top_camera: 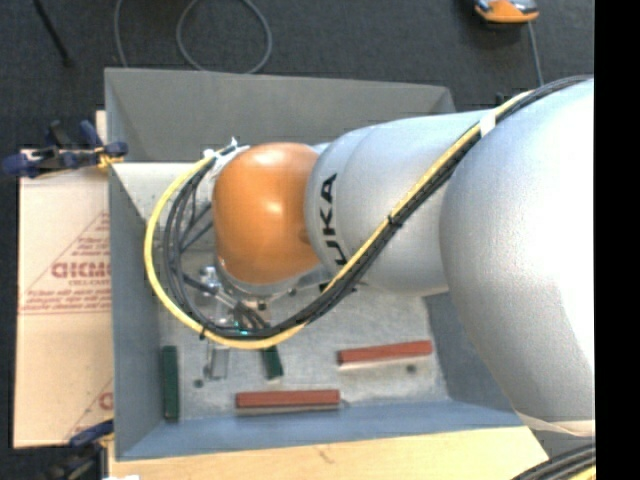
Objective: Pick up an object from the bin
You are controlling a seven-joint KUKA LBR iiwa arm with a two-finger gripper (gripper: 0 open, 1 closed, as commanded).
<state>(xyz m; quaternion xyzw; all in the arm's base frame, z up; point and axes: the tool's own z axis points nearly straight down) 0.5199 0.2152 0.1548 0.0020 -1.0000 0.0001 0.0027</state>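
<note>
A: Camera view, from above. Where is the pincer?

B: Low in the grey bin (280,108), left of centre, beneath the arm's orange cover (262,213). Pincer (238,333) largely hidden by looped cables (160,268); wide or narrow, cannot tell.

A: And lying nearest?

B: Just on the near side, a dark green bar, partly under the cables; farther off, a red-brown bar (288,400), flat along the near wall. Rightward, a second red-brown bar (385,354). By the left wall, a dark green bar (170,381), lengthwise near to far.

Silver-white KUKA arm (480,208) wears an orange wrist cover (262,213) and yellow-black cables (152,253).
</note>
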